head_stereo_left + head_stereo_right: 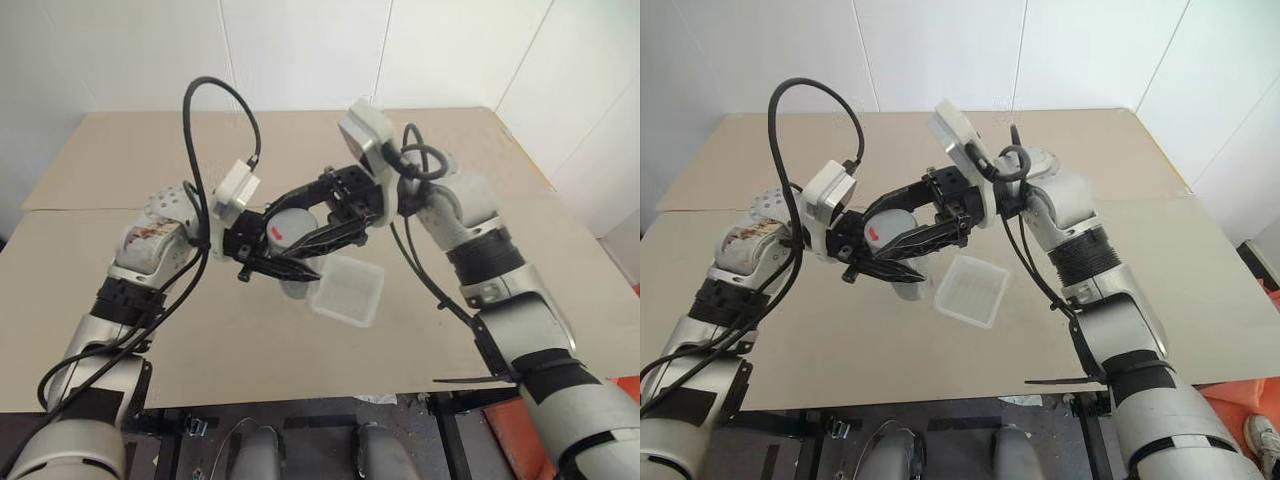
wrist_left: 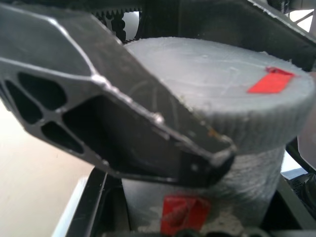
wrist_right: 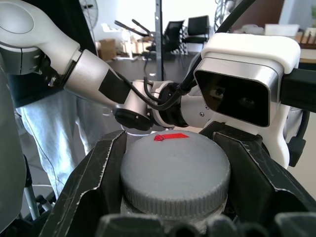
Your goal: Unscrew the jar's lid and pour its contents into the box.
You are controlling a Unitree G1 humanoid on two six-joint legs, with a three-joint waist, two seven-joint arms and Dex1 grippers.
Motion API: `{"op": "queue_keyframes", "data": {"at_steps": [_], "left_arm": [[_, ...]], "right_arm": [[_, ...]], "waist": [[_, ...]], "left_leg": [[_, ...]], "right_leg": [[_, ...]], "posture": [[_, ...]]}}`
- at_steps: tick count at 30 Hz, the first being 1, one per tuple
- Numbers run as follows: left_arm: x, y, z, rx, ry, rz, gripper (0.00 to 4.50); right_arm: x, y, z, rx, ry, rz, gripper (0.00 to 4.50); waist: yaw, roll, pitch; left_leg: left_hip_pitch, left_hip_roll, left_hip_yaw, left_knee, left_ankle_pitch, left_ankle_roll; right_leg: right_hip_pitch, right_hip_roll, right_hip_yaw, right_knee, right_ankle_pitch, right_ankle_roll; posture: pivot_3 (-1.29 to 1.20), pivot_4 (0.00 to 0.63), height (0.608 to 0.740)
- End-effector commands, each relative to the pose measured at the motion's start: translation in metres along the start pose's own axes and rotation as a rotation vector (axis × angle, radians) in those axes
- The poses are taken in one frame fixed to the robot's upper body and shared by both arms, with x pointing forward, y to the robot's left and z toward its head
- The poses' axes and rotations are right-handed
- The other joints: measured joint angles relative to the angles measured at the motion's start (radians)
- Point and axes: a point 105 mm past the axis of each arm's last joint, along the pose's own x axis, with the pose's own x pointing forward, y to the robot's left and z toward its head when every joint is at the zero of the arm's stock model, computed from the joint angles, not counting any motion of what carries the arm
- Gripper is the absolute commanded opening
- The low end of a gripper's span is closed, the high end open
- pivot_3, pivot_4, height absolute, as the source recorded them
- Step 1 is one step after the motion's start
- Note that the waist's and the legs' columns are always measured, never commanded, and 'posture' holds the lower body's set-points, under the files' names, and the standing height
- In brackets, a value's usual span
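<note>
Two hands meeting above a tan table (image 1: 480, 300), mid-air, roughly over its centre. Largest first: table surface of flat cardboard-coloured sheets, running back to white walls.

Next, left hand (image 1: 285, 268), reaching in from the left, fingers drawn tight onto the body of the jar (image 2: 247, 182) and holding it up off the table; red label patch seen low on the jar in the left wrist view. Right hand (image 3: 175, 190), reaching in from the right and bent back toward the robot, one black finger (image 3: 94, 182) on each side of the ribbed rim of the lid (image 3: 175, 170), close against it or touching; cannot tell whether truly clamped on it.

Then the box (image 1: 970, 290), translucent white, lying flat on the table just beneath and slightly to the right of the raised jar, apart from both hands, nothing seen inside it.

Then the jar itself, grey, tilted with its top turned toward the right hand.

Smallest: lid seated on the jar, grey with a knurled edge, small red mark (image 3: 170, 137) on its flat top. Contents hidden inside the closed jar.

A person in pale trousers (image 3: 49, 133) standing in the background of the right wrist view.
</note>
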Motion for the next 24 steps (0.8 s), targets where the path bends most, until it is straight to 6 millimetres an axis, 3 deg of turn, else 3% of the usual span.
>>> {"op": "queue_keyframes", "data": {"at_steps": [1,3,12,18,24], "left_arm": [[-0.008,0.001,0.014,0.049,-0.038,0.025,1.91],[-0.013,0.002,0.011,0.041,-0.033,0.053,1.91],[-0.041,0.018,0.002,0.016,-0.001,0.224,1.91],[-0.041,0.039,-0.003,0.040,0.008,0.311,1.91],[-0.029,0.041,-0.005,0.036,0.006,0.257,1.91]], "right_arm": [[-0.008,0.000,0.017,-0.076,-0.016,-0.017,4.01],[-0.015,-0.003,0.020,-0.102,-0.024,-0.094,4.45],[-0.051,0.004,0.031,-0.184,0.010,-0.492,4.45],[-0.034,0.008,0.029,-0.183,0.049,-0.713,4.45],[-0.012,0.002,0.017,-0.169,0.119,-0.861,4.45]], "waist": [[0.006,0.000,0.000],[0.009,0.000,0.000],[0.025,0.000,0.000],[0.023,0.000,0.000],[0.021,0.000,0.000]], "left_leg": [[0.000,0.000,0.000,0.000,0.000,0.000],[-0.001,0.000,0.000,0.001,0.000,0.000],[-0.001,0.000,0.000,0.000,0.000,0.000],[-0.001,0.000,0.000,0.001,0.000,0.000],[-0.001,-0.001,0.000,0.000,0.000,0.000]], "right_leg": [[0.000,0.000,0.000,0.000,0.000,0.000],[0.000,0.000,0.000,0.000,0.000,0.000],[0.000,0.000,-0.001,0.000,0.000,0.000],[0.000,0.000,-0.001,0.000,0.000,0.000],[-0.001,0.000,0.000,0.000,0.000,0.000]], "posture": [[0.00,0.150,0.740],[0.00,0.150,0.740],[0.00,0.150,0.740],[0.00,0.150,0.740],[0.00,0.150,0.740]]}}
